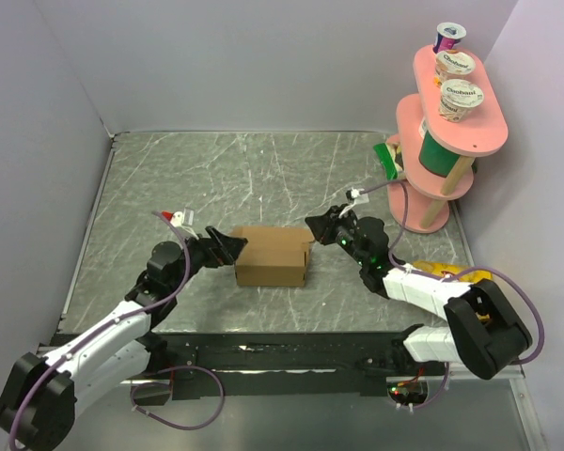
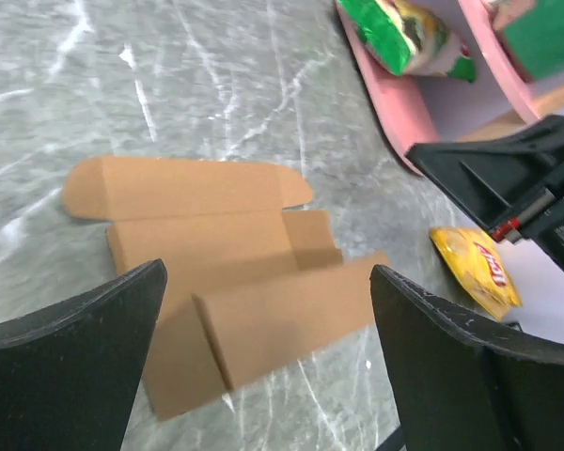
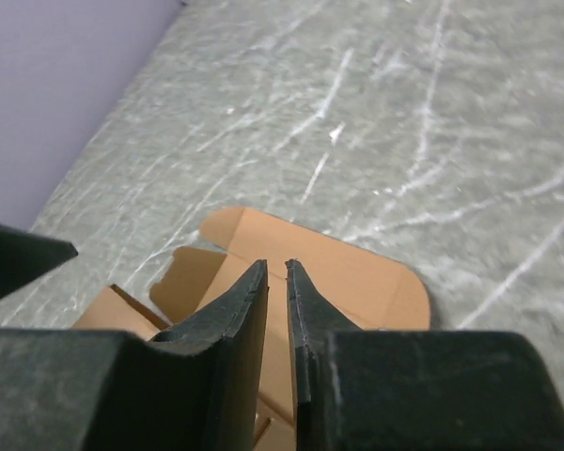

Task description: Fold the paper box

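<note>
The paper box (image 1: 271, 256) is being flanked for folding: left gripper (image 1: 235, 246) being held wide open, right gripper (image 1: 312, 225) almost closed, a pinched flap impossible to tell.

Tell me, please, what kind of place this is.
Probably a robot test cell in a lab: plain walls enclose a marble-patterned table, and a pink shelf holds staged yogurt cups.

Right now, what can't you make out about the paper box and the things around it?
1. Right wrist view: the right end effector covers the near part of the paper box; whether it pinches a flap is hidden.
2. Top view: the right arm covers part of the yellow bag.
3. Left wrist view: the box's near flap is blurred.
</note>
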`<action>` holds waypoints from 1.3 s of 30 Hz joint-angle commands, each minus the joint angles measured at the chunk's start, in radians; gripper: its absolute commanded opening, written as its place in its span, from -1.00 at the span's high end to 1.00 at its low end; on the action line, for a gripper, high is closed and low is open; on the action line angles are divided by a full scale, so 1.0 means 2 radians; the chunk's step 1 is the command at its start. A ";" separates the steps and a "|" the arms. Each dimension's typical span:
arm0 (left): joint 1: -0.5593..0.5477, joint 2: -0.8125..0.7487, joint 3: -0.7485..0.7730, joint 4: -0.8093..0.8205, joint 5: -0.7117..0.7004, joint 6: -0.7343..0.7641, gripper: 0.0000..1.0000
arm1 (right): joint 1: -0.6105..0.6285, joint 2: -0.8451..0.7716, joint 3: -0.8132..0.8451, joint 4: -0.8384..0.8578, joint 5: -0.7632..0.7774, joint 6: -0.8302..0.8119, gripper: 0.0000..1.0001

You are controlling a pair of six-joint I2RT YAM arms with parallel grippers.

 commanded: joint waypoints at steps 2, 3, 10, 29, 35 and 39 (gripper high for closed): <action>0.005 -0.038 0.003 -0.074 -0.044 -0.020 -0.92 | 0.003 -0.013 0.023 -0.011 0.000 -0.024 0.30; 0.012 -0.046 -0.001 -0.084 -0.044 -0.028 -0.92 | 0.001 -0.018 0.038 -0.042 0.010 -0.015 -0.18; 0.092 0.011 -0.024 -0.041 0.034 -0.117 -0.90 | -0.014 -0.038 0.076 -0.259 0.035 0.045 -0.84; 0.113 0.261 0.041 0.027 0.058 -0.054 0.18 | -0.002 0.108 0.072 -0.251 0.065 0.050 0.26; 0.094 0.320 0.079 0.063 0.097 -0.049 0.24 | 0.021 0.139 0.093 -0.245 0.056 0.057 0.30; 0.056 0.338 0.094 0.069 0.093 -0.056 0.23 | 0.041 0.148 0.108 -0.249 0.058 0.056 0.30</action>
